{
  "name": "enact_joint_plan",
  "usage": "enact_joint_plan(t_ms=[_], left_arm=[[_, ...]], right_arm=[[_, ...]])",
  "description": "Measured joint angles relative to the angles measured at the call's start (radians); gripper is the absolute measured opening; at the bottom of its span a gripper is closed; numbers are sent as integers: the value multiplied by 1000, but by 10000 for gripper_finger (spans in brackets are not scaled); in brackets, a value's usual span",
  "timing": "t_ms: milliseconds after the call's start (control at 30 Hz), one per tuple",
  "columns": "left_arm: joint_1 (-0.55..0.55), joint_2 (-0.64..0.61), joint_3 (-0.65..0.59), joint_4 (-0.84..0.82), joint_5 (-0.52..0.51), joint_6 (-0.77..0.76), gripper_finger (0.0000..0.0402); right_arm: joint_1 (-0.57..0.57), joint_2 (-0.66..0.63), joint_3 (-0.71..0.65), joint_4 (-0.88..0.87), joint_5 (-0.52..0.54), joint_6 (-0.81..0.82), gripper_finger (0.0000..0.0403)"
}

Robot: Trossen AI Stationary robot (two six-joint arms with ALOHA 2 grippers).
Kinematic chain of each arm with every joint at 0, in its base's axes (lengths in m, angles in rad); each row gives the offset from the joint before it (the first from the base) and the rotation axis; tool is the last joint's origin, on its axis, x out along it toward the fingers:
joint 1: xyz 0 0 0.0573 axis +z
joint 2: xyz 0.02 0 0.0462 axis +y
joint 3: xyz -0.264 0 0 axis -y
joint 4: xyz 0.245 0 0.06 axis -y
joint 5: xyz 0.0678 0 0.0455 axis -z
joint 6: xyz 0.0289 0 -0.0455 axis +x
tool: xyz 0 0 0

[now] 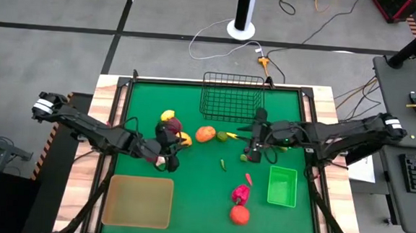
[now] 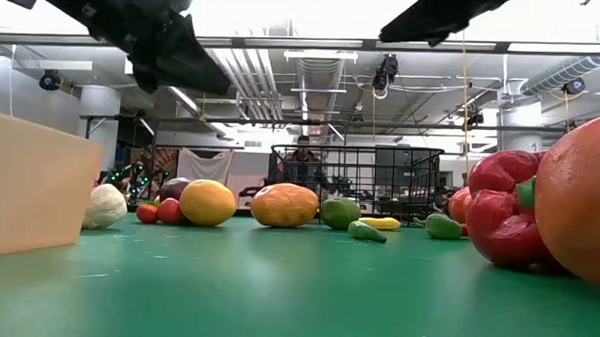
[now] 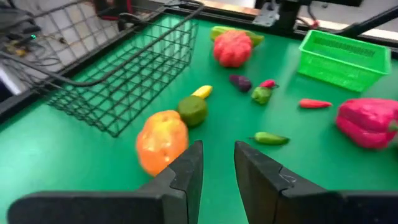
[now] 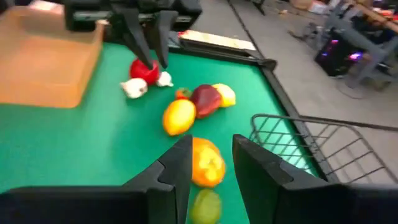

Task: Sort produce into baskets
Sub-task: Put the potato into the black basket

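Black wire-mesh basket (image 1: 232,96) sits at the far edge of the green mat (image 1: 196,195), nothing visible in it; all places below are relative to this basket. Left gripper (image 1: 168,156) hovers off the basket's front-left, over the mat, fingers a narrow gap apart with nothing between them, seen clearly in its wrist view (image 3: 217,180). Right gripper (image 1: 255,150) hangs just in front of the basket's right corner, fingers likewise slightly parted and pinching nothing (image 4: 211,177). Orange fruit (image 1: 205,134) lies just in front of the basket, green lime (image 1: 222,137) and small yellow piece (image 1: 232,134) beside it; front-left cluster near the left gripper holds a yellow lemon (image 1: 167,115), a dark purple piece (image 1: 173,124), a red piece (image 4: 145,70) and a white garlic-like piece (image 4: 134,88). Small green chilli (image 1: 223,164) lies on the mat well in front of the basket; red chilli (image 1: 248,179), pink pepper (image 1: 240,194) and red-orange round fruit (image 1: 239,214) farther front. Bright green bin (image 1: 282,187) front-right, tan tray (image 1: 138,201) far front-left; neither shows produce inside.
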Motion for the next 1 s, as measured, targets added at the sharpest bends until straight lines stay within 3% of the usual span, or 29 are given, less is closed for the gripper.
enact_joint_plan(t_ms=[300, 533, 767, 1000], left_arm=[[0, -83, 23, -36, 32, 204, 76], [-1, -87, 92, -51, 26, 176, 80], [-1, -82, 153, -135, 15, 195, 131], [1, -83, 231, -327, -104, 178, 192]], right_arm=[[0, 158, 192, -199, 82, -31, 148], [1, 269, 262, -224, 81, -66, 206], [0, 385, 317, -219, 55, -122, 261], [-20, 521, 363, -197, 52, -138, 282]])
